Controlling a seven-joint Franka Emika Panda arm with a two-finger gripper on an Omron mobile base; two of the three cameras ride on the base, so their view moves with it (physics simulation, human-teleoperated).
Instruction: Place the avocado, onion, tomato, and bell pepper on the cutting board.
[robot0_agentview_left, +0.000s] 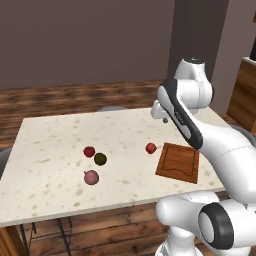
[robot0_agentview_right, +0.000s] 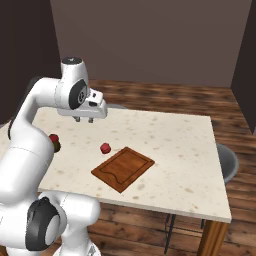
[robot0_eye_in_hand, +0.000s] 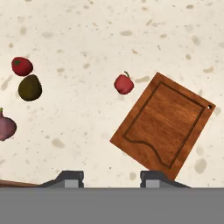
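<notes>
Above the speckled surface the fingers hung well clear of everything, pointed straight down, holding nothing. Their two dark tips stood apart with bare stone showing between them, but how far open they were relative to their full reach could not be told from the pictures.

Just ahead of the fingers and a little to one side in the hand view lay the cutting board, flat on the surface and turned at an angle, with nothing on it. None of the four vegetables had reached it yet, so the task looked to be at its very start.

Nearest the board sat a small red piece with a stem, probably the bell pepper, just beside the board's far corner but not touching it. Farther off to the other side of the fingers, three items clustered: the tomato, bright red with a green top; the avocado, dark olive and close against the tomato; and the onion, dull maroon, partly cut by the frame edge.

The high, centred pose seemed to serve as a survey position, letting the hand camera take in board and produce together. Being closest, the pepper seemed the easiest first pick.
</notes>
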